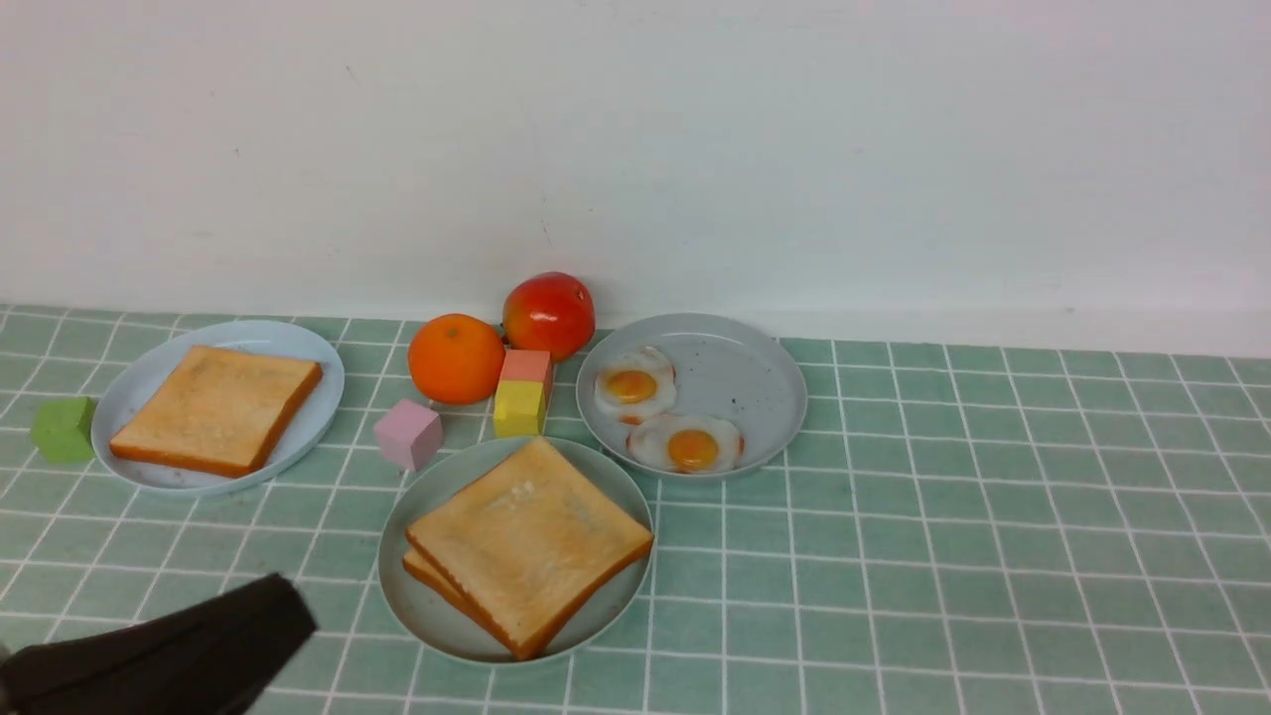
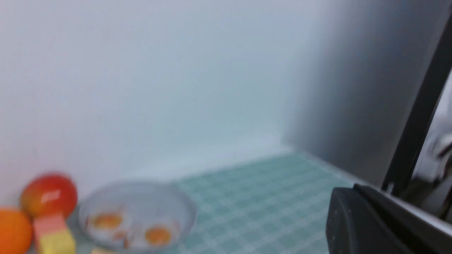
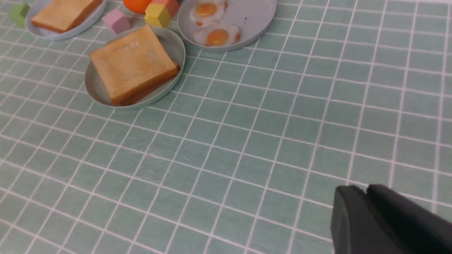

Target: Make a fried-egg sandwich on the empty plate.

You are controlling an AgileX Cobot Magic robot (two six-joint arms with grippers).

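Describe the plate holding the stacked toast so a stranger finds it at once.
On the green tiled table, find the orange. The mint-green plate sits nearest the camera, just in front of the yellow block. Only it carries two stacked toast slices.

Golden-brown toast stack, mint-green plate, speckled grey plate, green-checked table

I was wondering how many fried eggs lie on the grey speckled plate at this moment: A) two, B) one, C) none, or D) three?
A: two fried eggs lie next to each other near one edge of the grey speckled plate, and the rest of that plate is bare.
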